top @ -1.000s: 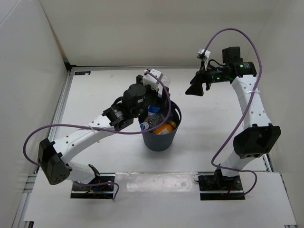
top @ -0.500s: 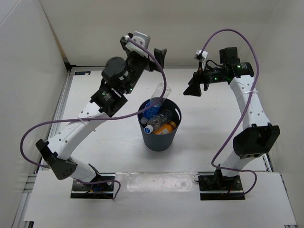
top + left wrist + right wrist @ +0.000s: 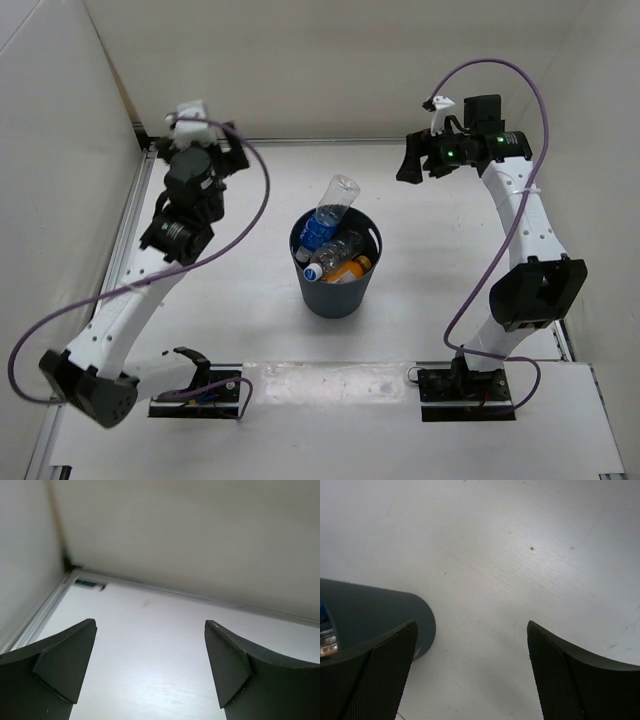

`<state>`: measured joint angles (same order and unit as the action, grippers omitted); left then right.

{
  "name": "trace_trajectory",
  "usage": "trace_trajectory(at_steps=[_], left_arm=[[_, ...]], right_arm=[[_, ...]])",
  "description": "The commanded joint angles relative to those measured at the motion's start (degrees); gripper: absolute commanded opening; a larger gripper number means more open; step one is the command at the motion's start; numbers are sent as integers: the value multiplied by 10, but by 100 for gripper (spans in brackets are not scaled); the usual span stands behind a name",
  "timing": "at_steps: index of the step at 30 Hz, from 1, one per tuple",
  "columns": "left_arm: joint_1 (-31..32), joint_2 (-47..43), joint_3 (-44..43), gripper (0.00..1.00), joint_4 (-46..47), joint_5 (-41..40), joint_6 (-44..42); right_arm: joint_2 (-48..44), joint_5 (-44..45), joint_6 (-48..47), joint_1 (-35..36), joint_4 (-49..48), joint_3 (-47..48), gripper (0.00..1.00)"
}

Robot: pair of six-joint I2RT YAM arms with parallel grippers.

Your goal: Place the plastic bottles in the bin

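The dark grey-blue bin (image 3: 336,290) stands mid-table. A clear bottle with a blue label (image 3: 330,212) leans out over its far-left rim. The short orange bottle (image 3: 347,268) and other clear bottles (image 3: 330,253) lie inside. My left gripper (image 3: 228,150) is open and empty, raised near the back-left corner; its wrist view shows only bare table between the fingers (image 3: 67,667). My right gripper (image 3: 408,165) is open and empty, high at the back right of the bin. The right wrist view shows the bin's wall (image 3: 375,615) at the left.
White walls close the table on the left, back and right. A dark post (image 3: 140,135) stands in the back-left corner, near my left gripper. Purple cables loop from both arms.
My left arm rose from the bin and swung left to the back-left corner, leaving the blue-labelled bottle leaning on the bin's rim. My right gripper shifted slightly back.
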<state>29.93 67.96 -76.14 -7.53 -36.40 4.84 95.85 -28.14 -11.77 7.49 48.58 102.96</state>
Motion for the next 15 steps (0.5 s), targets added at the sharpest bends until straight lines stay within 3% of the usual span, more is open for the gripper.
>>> trace_trajectory(at_steps=[1,3,7,10,15], left_arm=[[-44,-79,125,99,-64,-45,68],[-80,-128,194,99,-37,-47,66],[-95,-177,318,99,64,-131,-4],[-124,-160,327,99,-24,-148,63],[-133,-131,354,99,-65,-144,46]], right_arm=[[-1,37,72,-31,-37,0,90],[-3,37,79,-34,-27,-5,90],[-18,55,65,-38,-23,-14,90],[-24,56,57,-47,-18,-26,90],[-30,56,51,-69,-10,-31,90]])
